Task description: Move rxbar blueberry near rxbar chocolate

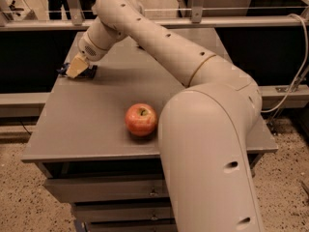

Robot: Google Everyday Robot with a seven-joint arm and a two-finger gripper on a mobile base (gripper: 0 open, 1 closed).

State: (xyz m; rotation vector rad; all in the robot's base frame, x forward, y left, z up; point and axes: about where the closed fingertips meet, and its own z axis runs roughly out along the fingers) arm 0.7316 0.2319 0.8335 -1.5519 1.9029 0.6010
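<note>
- We see the end effector (77, 66) down at the far left edge of the table (91, 124), its pale tip low over the surface.
- It is clenched, but we cannot tell whether it is grasping something; its own body hides what lies directly below it.
- A small dark, bluish sliver that we take for the rxbar blueberry (63, 71) shows just left of the end effector, right at the table's edge and touching or nearly touching the tip.
- A dark flat piece (91, 72) shows just right of the end effector; we cannot say whether it belongs to the same bar or is the rxbar chocolate.
- A red apple (141, 120) stands upright near the front middle of the table, well apart from the end effector.
- The arm (159, 47) crosses the table from the right front to the far left, its large near link just beside the apple.
- Drawers (111, 192) sit below the tabletop.
</note>
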